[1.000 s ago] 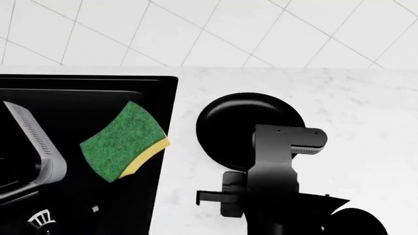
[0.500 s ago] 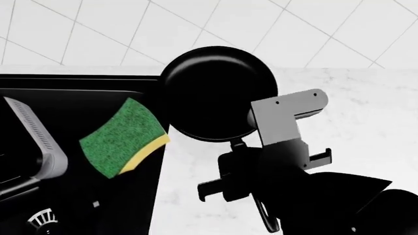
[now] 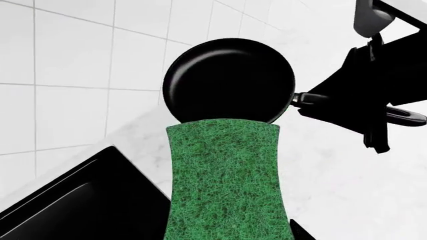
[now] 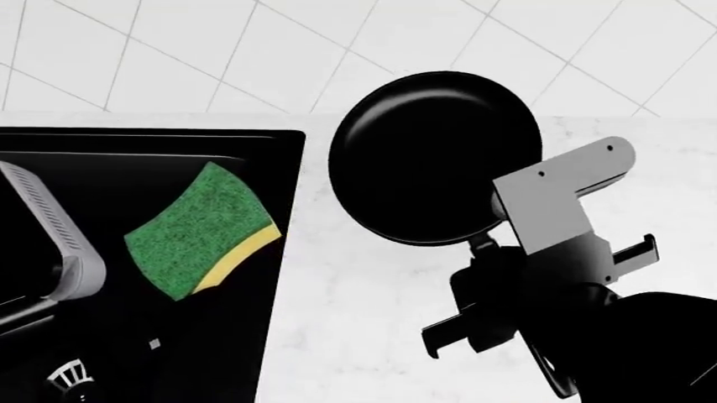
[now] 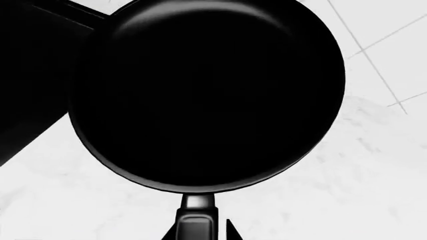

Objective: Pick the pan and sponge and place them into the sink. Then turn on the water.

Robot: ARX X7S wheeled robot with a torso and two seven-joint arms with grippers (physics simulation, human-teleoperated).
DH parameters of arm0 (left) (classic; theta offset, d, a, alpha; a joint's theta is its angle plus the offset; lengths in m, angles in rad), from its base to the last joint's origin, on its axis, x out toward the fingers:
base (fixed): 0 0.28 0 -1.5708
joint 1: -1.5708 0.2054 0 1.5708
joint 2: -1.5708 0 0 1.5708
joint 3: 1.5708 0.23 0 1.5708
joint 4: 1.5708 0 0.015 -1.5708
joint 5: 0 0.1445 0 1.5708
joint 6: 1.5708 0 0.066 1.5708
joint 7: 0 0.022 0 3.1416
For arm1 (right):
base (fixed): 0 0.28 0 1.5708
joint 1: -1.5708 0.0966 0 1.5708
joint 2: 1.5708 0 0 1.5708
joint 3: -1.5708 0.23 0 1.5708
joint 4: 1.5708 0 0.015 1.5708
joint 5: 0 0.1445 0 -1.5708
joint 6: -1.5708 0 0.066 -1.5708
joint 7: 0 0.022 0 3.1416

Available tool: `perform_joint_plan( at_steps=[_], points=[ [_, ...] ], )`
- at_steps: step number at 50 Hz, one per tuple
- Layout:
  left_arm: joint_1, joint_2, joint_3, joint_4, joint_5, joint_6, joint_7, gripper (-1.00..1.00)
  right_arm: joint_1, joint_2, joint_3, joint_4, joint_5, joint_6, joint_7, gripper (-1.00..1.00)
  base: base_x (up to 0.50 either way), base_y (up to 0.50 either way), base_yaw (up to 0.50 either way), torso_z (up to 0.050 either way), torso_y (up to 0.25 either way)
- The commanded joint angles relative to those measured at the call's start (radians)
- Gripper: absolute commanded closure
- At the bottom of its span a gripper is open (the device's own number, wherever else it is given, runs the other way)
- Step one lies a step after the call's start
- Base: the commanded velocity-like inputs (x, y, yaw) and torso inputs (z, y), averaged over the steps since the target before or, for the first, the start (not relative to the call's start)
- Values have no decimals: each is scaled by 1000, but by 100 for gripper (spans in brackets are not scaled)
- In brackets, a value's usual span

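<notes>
White tiled wall point(image 4: 168, 59) rises behind a pale marble counter point(image 4: 358, 285). At left, the left gripper point(image 4: 45, 252), finger state hidden, holds the sponge point(image 4: 201, 231) over the black sink point(image 4: 134, 159); rightward, the right gripper point(image 4: 493, 277) clamps the handle of the pan point(image 4: 431, 159), raised above the counter.

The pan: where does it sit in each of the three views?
Head view: the pan sits upper centre-right, lifted on its handle by the right arm.
Left wrist view: upper centre, behind the sponge.
Right wrist view: fills most of the picture.
Shared landmark: the sink edge.
</notes>
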Motion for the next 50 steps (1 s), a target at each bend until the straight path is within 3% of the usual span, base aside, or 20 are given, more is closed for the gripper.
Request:
perform_joint_plan(
  at_steps=[1,5,50],
  points=[
    [6,-15,3,-2,-5,2,-8,100,11,47,30,-60,-40,-35,-42,100,0,0,0,0,0],
    [22,-48,-10,6,-9,7,-1,100,8,48,29,-70,-31,-26,-36,100,0,125,0,0,3],
    [36,-34,0,3,-18,24,-32,100,-36,51,22,-83,-26,-61,-31,100,0,488,0,0,2]
  ],
)
